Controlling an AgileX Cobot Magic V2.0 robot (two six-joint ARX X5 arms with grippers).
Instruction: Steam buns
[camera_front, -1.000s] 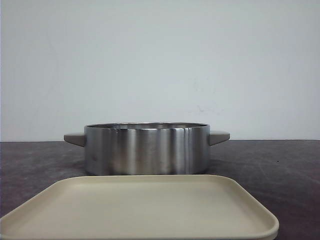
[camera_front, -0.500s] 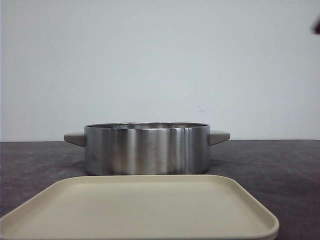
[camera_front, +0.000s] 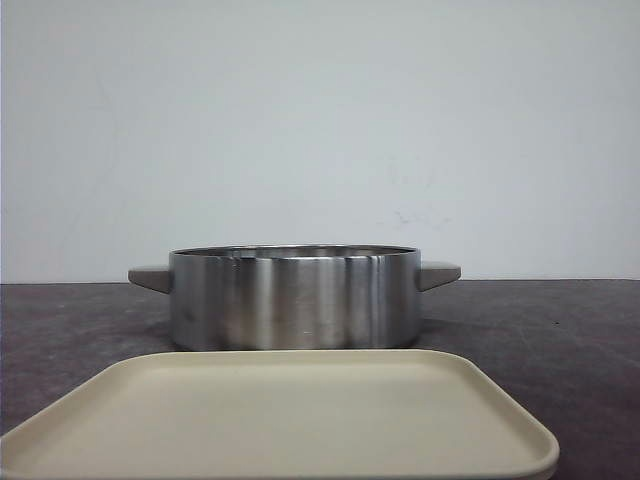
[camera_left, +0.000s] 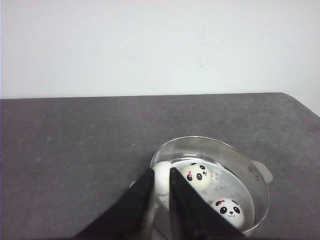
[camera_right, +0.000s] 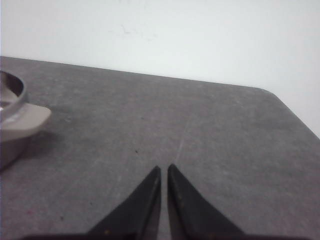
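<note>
The steel pot (camera_front: 295, 298) with beige handles stands mid-table. In the left wrist view three panda buns lie inside the pot (camera_left: 240, 160): one face-up in the middle (camera_left: 196, 176), one at the near wall (camera_left: 229, 211), and a plain white one (camera_left: 161, 179) seen through the finger gap. A fourth bun does not show. My left gripper (camera_left: 161, 170) is held high, back from the pot, jaws nearly together, holding nothing. My right gripper (camera_right: 164, 166) is shut and empty over bare table, beside the pot's handle (camera_right: 25, 117). Neither gripper shows in the front view.
A beige rectangular tray (camera_front: 280, 420) with nothing on it lies in front of the pot at the table's near edge. The table is dark grey; its rounded far corner (camera_right: 270, 92) shows in the right wrist view. A white wall stands behind.
A dark shape that showed at the front view's upper right edge half a second ago is gone. The pot and tray have not moved.
</note>
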